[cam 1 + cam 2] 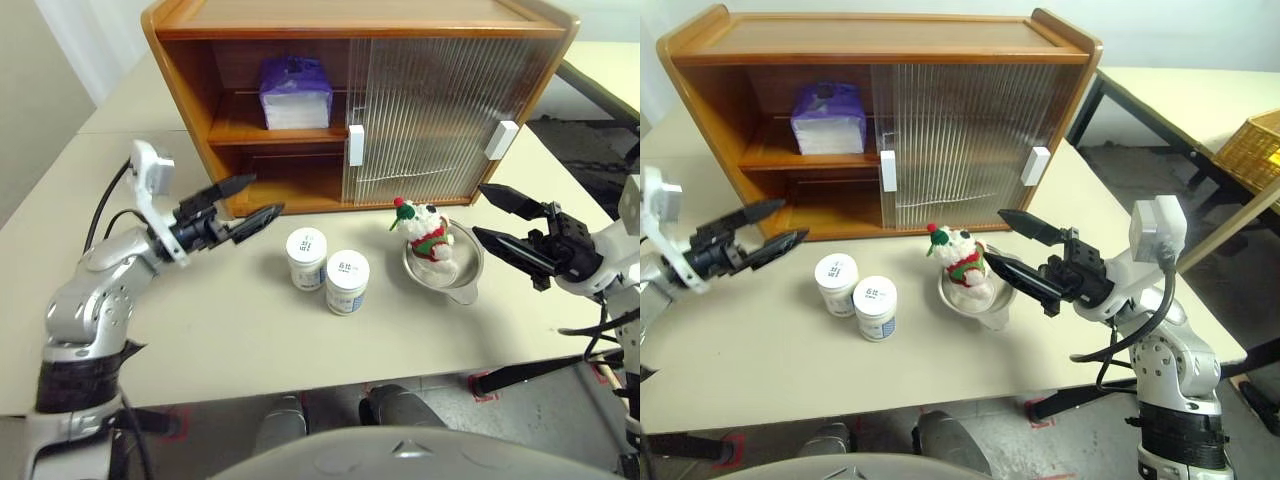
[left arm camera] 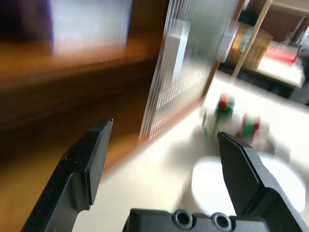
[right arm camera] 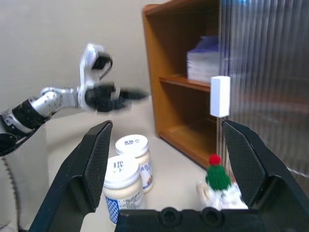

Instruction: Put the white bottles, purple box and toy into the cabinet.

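Jars, two white ones (image 1: 306, 257) (image 1: 347, 282) with printed lids, stand touching each other on the beige table (image 1: 250, 330) in front of the cabinet (image 1: 360, 95), toward its open left half. The left gripper (image 1: 247, 210) hovers above the table just off the cabinet's lower left corner, its two black fingers spread apart and holding nothing; the jars sit near it on the side toward the cabinet's closed half, a gap of bare table between fingertips and the nearer jar. The right gripper (image 1: 496, 220) hangs off the cabinet's lower right corner, fingers likewise parted and empty, pointing toward the plush toy (image 1: 424, 232).

The toy, white with a red-and-green outfit and a green hat tipped red, sits in a shiny steel bowl (image 1: 447, 272) on the table just in front of the cabinet's ribbed sliding doors (image 1: 440, 110), between the jars and the right gripper, apart from both.

The purple tissue pack (image 1: 295, 92) lies on the cabinet's upper shelf, in the open left section, its white end close to the front edge. The lower shelf beneath it looks bare where it shows. What stands behind the ribbed doors cannot be told.
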You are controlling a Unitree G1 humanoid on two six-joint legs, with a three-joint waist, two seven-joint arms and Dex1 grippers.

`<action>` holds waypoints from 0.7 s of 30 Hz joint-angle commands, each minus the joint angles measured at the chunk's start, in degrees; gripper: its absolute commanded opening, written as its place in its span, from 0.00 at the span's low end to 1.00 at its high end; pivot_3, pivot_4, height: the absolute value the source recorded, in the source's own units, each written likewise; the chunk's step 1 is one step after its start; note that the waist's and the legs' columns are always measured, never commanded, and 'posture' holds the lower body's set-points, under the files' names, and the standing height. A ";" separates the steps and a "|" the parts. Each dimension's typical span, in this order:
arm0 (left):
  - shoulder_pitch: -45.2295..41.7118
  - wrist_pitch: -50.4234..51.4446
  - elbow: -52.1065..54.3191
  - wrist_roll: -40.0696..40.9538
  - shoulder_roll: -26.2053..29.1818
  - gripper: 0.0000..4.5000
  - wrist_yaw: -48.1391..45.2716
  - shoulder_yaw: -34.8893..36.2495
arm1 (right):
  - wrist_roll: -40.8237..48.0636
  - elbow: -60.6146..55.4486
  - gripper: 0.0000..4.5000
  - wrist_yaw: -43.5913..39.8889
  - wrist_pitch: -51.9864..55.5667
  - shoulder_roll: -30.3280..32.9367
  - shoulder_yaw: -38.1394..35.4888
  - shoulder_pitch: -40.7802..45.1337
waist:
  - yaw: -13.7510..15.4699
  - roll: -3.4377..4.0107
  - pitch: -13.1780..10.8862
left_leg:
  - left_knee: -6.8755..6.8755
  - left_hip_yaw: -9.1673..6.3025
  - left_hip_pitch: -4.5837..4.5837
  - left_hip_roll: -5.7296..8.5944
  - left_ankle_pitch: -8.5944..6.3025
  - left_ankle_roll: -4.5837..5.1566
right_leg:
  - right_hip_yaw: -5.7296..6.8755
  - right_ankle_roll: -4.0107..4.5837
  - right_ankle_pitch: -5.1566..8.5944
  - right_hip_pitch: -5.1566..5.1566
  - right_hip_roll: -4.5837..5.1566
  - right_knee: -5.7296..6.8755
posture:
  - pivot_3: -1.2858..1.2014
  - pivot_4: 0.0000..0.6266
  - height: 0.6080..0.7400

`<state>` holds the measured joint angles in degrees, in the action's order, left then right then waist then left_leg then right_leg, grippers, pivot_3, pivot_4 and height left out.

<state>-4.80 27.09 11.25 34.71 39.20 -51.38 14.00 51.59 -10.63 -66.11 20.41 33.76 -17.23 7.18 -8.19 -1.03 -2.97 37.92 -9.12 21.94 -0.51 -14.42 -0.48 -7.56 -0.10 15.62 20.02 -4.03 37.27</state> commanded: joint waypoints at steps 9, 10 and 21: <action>8.85 -4.84 0.86 -6.63 1.36 1.00 -5.20 -7.76 | 0.31 -0.10 1.00 -0.18 1.39 -0.62 0.51 0.24 | 1.62 0.35 0.26 | -0.14 0.20 0.46 -0.32 -0.19 -0.33 | 0.23 0.72 -0.04 0.64 -0.07 0.12 | 0.44 0.08 1.00; 9.05 -5.17 0.56 -7.40 1.71 1.00 -5.39 -8.45 | 0.34 -0.18 1.00 -0.13 1.48 -0.54 0.34 0.22 | 1.62 0.36 0.27 | -0.14 0.26 0.46 -0.34 -0.20 -0.35 | 0.24 0.75 -0.02 0.63 -0.10 0.12 | 0.44 0.08 1.00; 6.14 -9.45 -6.49 -11.01 -1.82 1.00 -6.77 -13.51 | 0.53 -1.31 1.00 0.81 1.99 0.33 -1.18 -0.69 | 1.48 0.80 0.59 | -0.12 0.27 0.36 -0.54 -0.21 -0.36 | 0.22 0.83 -0.07 0.57 -0.19 0.13 | 0.43 0.06 1.00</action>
<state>1.91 19.20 6.17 24.62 37.94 -57.70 1.55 51.84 -11.17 -65.42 22.06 33.22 -17.19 6.64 -6.71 -0.23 -2.38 37.80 -8.84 22.31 -1.06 -14.63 -0.84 -7.33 0.73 15.54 20.59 -4.22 37.40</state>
